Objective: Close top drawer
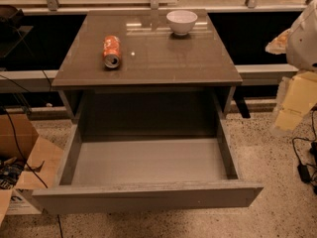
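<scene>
The top drawer is pulled far out of the grey-brown cabinet towards me. Its plain flat front is nearest the camera, and its pale grey inner floor is bare. The drawer is nearly as wide as the cabinet. My gripper shows as a pale yellow shape at the right edge of the view, under a white arm part. It is to the right of the cabinet and above the floor, apart from the drawer.
An orange can lies on its side on the cabinet top, and a white bowl stands further back. An open cardboard box sits on the floor to the left. Black cables lie to the right. A window ledge runs behind.
</scene>
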Robot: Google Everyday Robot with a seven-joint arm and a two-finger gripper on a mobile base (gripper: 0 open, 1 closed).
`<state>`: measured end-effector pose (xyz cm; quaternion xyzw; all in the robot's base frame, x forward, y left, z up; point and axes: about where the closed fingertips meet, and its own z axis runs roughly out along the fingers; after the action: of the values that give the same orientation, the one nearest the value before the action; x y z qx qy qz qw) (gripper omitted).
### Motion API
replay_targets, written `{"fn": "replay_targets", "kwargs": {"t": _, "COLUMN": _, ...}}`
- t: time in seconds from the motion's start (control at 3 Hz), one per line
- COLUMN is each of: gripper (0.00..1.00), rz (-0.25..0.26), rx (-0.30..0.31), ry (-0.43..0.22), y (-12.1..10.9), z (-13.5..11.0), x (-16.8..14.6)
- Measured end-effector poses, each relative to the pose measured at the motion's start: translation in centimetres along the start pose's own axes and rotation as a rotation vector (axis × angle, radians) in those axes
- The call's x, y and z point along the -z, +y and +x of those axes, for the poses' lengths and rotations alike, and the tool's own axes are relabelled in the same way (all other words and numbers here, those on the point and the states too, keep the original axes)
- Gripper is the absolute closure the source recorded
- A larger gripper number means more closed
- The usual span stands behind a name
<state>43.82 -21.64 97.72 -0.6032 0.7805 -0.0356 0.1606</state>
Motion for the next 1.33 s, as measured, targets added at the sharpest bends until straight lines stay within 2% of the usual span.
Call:
{"fn": "replay_targets", "kwargs": {"t": 0.33, "gripper": 0.0, "rz": 0.0, "rx": 0.0, "ry": 0.0, "y": 0.0, "z": 0.0, "x": 0.0}}
{"fn": "replay_targets", "kwargs": {"t": 0.67, "gripper": 0.17, "rz": 0.0, "rx": 0.0, "ry": 0.0, "y": 0.0, "z": 0.0, "x": 0.0}}
{"fn": "replay_targets", "kwargs": {"t": 1.0, "gripper": 0.41, "rz": -0.012, "rx": -0.016, "ry": -0.037, "y": 1.0, "z": 1.0, "x": -0.9}}
{"fn": "replay_targets", "kwargs": {"t": 1.33, "gripper": 0.64, "rz": -0.044, "rx": -0.048, "ry": -0.091, "y": 3.3, "z": 3.2, "x": -3.4}}
